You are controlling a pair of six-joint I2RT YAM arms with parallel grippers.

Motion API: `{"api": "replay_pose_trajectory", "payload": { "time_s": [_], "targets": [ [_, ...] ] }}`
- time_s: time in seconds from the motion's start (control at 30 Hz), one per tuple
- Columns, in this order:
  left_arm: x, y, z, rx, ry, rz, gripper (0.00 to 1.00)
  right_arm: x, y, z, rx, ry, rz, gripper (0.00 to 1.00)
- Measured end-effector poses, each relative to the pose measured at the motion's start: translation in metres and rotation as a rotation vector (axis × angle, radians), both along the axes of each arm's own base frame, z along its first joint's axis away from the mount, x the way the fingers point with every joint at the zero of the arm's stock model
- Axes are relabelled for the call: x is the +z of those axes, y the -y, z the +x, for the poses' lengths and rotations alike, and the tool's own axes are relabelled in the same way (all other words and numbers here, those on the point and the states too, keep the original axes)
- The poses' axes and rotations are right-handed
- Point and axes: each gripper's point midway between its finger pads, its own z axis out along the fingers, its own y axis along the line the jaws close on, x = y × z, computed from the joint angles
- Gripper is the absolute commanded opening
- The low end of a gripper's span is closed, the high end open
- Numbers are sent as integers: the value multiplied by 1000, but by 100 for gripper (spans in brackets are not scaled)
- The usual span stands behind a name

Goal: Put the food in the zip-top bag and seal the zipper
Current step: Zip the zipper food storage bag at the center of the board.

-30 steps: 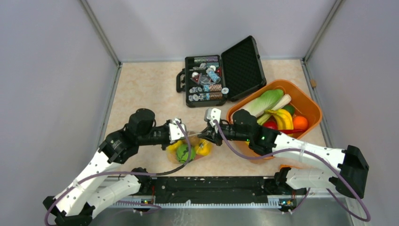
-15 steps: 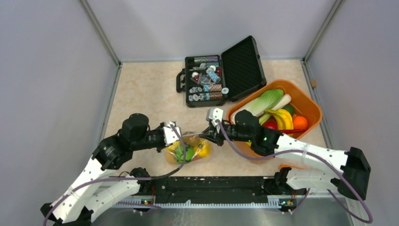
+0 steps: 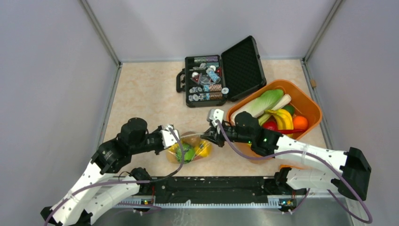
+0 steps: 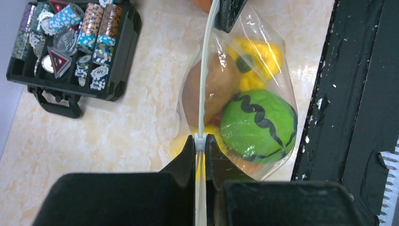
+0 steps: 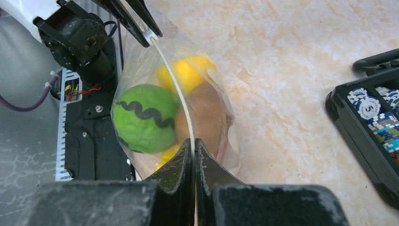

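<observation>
Bag location: the bag [image 3: 188, 149] sits lower centre of the top view, strung between both grippers, just above the black rail [image 3: 211, 182]. Whether its bottom rests on the table [image 3: 141, 94] cannot be told.
Left gripper: the left gripper [image 4: 201, 139] is clamped on one end of the zipper [image 4: 203, 84], jaws together on the strip.
Right gripper: the right gripper [image 5: 193, 141] is clamped on the opposite end, jaws together on the strip.
Contents: food [image 4: 259, 125] sits inside, green, yellow and brown pieces bunched below the zipper. More remains in the tub [image 3: 316, 109] at right.
Seal status: the strip reads as one taut line between the jaws. Closure along its full length cannot be confirmed.
Risk, tear: further pull apart would strain the thin film at each pinch point.
Risk, slip: the grips are narrow, and the weight of the load could drag the strip out of one jaw and tip the bag.
Risk, false seal: only the ends are pinched, so the middle may gape where the food bulges against it.
Risk, spill: release before closure would likely let the round pieces roll out towards the rail.
</observation>
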Motion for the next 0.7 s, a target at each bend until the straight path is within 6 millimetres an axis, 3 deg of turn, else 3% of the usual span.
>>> {"api": "replay_pose_trajectory", "payload": {
  "time_s": [0.1,0.2,0.47,0.7],
  "targets": [
    [1,6,0,-26,2,-19,0,0,0,-2,11,-11,0,41],
    [1,17,2,-68,-7,-26,0,-2,-2,-5,32,-24,-23,51],
    [-4,44,8,-172,-78,-14,0,8,-11,-2,75,0,-79,52],
    [3,48,7,-192,-62,-37,0,2,-11,1,84,18,-126,56]
  ]
}}
